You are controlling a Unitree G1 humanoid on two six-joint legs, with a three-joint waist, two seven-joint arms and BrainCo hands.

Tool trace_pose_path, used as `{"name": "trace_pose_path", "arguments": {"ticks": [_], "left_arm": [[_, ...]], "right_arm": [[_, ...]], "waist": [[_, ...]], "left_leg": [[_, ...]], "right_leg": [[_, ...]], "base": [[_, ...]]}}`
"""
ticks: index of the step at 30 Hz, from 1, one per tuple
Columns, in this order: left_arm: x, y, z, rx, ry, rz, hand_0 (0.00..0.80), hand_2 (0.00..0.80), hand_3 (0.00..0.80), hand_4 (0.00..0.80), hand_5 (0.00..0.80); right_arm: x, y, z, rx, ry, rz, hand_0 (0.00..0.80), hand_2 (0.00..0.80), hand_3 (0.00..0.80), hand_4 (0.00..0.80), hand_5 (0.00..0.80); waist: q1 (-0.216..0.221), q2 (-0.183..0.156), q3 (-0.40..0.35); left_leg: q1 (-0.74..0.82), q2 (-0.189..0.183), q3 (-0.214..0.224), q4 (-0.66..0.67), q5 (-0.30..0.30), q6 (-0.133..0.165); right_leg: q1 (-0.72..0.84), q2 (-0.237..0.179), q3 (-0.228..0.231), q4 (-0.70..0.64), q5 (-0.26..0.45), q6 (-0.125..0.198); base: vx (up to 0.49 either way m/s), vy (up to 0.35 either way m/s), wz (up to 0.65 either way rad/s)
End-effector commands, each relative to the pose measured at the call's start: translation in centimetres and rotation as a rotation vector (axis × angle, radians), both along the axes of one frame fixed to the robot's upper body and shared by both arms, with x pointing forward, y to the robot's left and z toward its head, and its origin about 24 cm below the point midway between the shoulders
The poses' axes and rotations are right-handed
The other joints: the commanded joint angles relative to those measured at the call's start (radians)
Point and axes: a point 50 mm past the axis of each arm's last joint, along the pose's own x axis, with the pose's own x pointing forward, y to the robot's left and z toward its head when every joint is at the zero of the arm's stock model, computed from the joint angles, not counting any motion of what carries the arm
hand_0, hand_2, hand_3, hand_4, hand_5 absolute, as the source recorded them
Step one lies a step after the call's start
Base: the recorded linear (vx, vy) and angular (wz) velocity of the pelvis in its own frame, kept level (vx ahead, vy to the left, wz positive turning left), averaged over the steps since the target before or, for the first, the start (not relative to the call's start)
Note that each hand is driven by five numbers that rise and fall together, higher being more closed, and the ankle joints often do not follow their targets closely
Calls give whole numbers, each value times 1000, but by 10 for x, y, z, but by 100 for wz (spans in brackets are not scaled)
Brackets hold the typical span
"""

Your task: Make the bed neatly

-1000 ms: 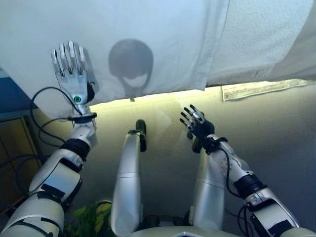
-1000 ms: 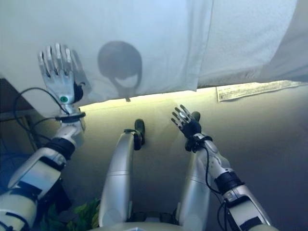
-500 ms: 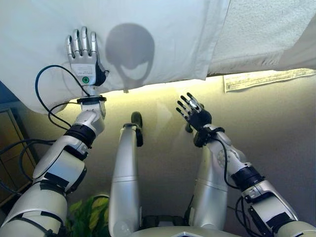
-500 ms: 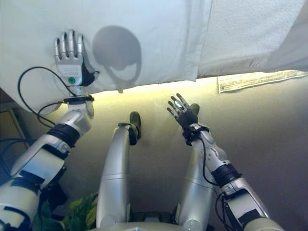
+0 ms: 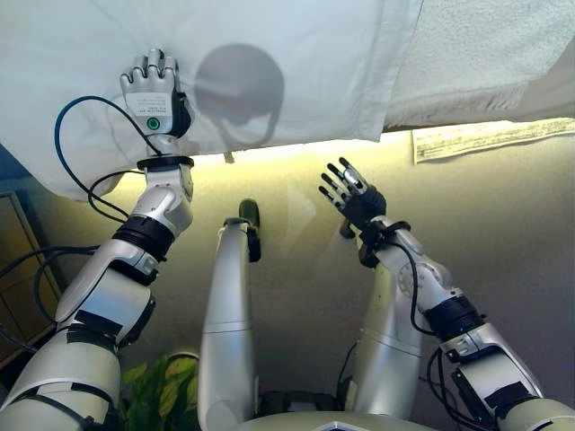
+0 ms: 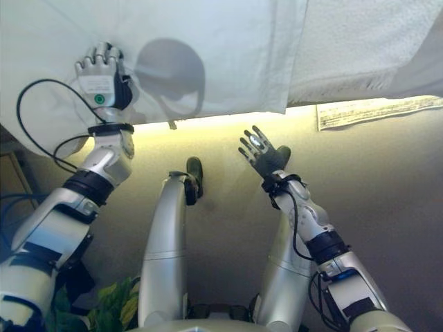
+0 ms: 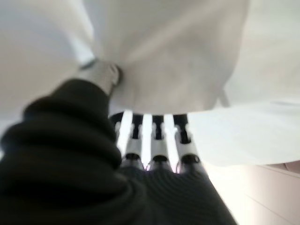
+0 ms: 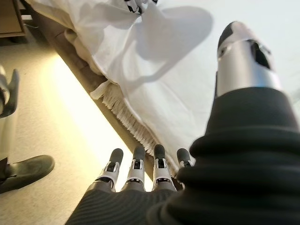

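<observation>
In the upper left, the left hand [image 5: 153, 90] curls its fingers into the white sheet [image 5: 296, 63], gripping a fold to pull it straight; the right hand [image 5: 353, 195] hovers splayed and empty over the floor [image 5: 503, 233].

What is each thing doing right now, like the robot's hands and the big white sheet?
left hand: fingers curled, gripping the sheet.
right hand: open, fingers spread, holding nothing, over the floor.
white sheet: hanging over the bed's edge, bunched where the left hand grips it.
textured white blanket: lying on the bed beside the sheet, untouched.
</observation>
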Motion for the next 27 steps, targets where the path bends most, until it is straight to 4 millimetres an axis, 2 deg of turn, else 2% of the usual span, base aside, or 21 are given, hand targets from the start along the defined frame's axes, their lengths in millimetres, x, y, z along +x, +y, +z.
{"name": "trace_pose_path", "arguments": {"ticks": [1, 9, 15, 22, 27], "left_arm": [[-5, 17, -39, -50, 163, 87, 800, 800, 800, 800, 800], [-6, 21, -39, -38, 158, 113, 800, 800, 800, 800, 800], [-10, 32, -51, -36, 174, 133, 800, 800, 800, 800, 800], [-26, 55, -83, 33, 244, 191, 800, 800, 800, 800, 800], [-42, 79, -109, 174, 352, 243, 800, 800, 800, 800, 800]], "right_arm": [[-9, 3, 14, 62, -51, 26, 0, 0, 0, 0, 0], [-11, 7, 13, 71, -51, 46, 0, 0, 0, 0, 0], [-16, 12, 3, 83, -49, 70, 0, 0, 0, 0, 0], [-25, 14, -20, 97, -45, 87, 0, 0, 0, 0, 0], [-36, 8, -45, 99, -19, 85, 0, 0, 0, 0, 0]], "waist": [[16, 21, 3], [18, 14, 3], [24, 9, 3], [46, 15, 2], [59, 32, -36]], "left_leg": [[-104, 11, -26, -151, 250, -29], [-80, 21, -33, -179, 270, -38], [30, 23, -26, -250, 280, -45], [281, -9, -13, -449, 306, -50], [473, -40, -5, -603, 319, -39]], "right_leg": [[34, -37, 39, 21, 114, 165], [55, -34, 37, 14, 124, 167], [145, -31, 21, -26, 131, 184], [359, -42, -23, -167, 138, 199], [517, -64, -64, -281, 139, 199]], "base": [[0, 0, 0], [-1, -1, 1], [5, -10, -1], [18, -19, -3], [69, -7, 6]]}}
